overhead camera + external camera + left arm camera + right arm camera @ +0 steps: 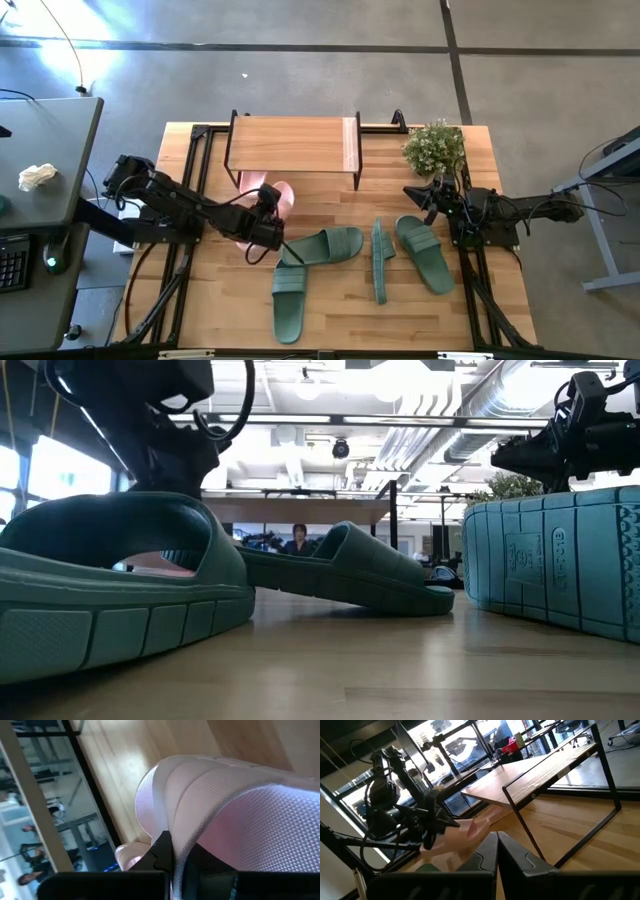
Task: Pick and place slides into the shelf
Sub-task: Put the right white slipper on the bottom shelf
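My left gripper (268, 207) is shut on a light pink slide (280, 193) just in front of the shelf's left end, near the table's middle. The right wrist view shows that slide (470, 831) in the left arm's fingers. More pink (250, 181) shows under the shelf (290, 148), a low rack with a plank top and a black frame. Four dark green slides lie on the table: one (322, 246) and another (289, 298) on their soles, one (380, 260) standing on its long edge, one (425, 252) flat. My right gripper (415, 191) hovers shut near the shelf's right end, touching nothing. My left gripper pinches the pink slide's ribbed strap at its edge (181, 832), with one finger (162, 851) on the inner side and the other (202, 862) on the outer side. The slide sits tilted in the hold. Whether it is clear of the table, I cannot tell.
A potted plant (435, 147) stands at the table's far right corner, beside my right arm. Black frame rails run along the left (190, 190) and right table edges. The near part of the table holds only the green slides. A side desk (40, 170) stands left of the table.
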Available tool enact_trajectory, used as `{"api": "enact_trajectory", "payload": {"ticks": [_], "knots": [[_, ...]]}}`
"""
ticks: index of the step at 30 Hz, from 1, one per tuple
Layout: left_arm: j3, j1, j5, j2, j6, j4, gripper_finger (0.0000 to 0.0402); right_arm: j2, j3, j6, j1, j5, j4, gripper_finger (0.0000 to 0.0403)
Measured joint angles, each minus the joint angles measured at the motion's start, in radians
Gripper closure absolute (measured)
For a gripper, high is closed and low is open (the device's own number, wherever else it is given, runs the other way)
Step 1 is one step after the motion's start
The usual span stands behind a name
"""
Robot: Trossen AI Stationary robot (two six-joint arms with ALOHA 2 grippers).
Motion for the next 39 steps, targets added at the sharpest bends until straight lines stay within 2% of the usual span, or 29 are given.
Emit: {"api": "enact_trajectory", "payload": {"ticks": [6, 10, 18, 21, 27, 32, 39], "knots": [[-0.037, 0.053, 0.011, 0.001, 0.041, 0.09, 0.0401, 0.0, 0.0, 0.0, 0.0, 0.0, 0.0, 0.0403], [-0.037, 0.083, -0.053, 0.001, 0.06, 0.124, 0.0401, 0.0, 0.0, 0.0, 0.0, 0.0, 0.0, 0.0403], [-0.037, 0.152, -0.002, 0.059, 0.207, 0.241, 0.0401, 0.0, 0.0, 0.0, 0.0, 0.0, 0.0, 0.0403], [-0.037, 0.176, 0.021, 0.097, 0.215, 0.268, 0.0401, 0.003, 0.0, 0.003, 0.0, 0.0, 0.001, 0.0403], [-0.037, 0.175, -0.014, 0.131, 0.191, 0.267, 0.0398, 0.008, 0.0, 0.003, 0.0, -0.001, 0.0, 0.0403], [-0.037, 0.175, -0.006, 0.132, 0.191, 0.265, 0.0366, 0.008, 0.0, 0.001, 0.0, 0.0, 0.0, 0.0403], [-0.037, 0.175, -0.055, 0.132, 0.191, 0.261, 0.0299, 0.008, 0.0, 0.0, 0.0, 0.0, 0.0, 0.0403]]}}
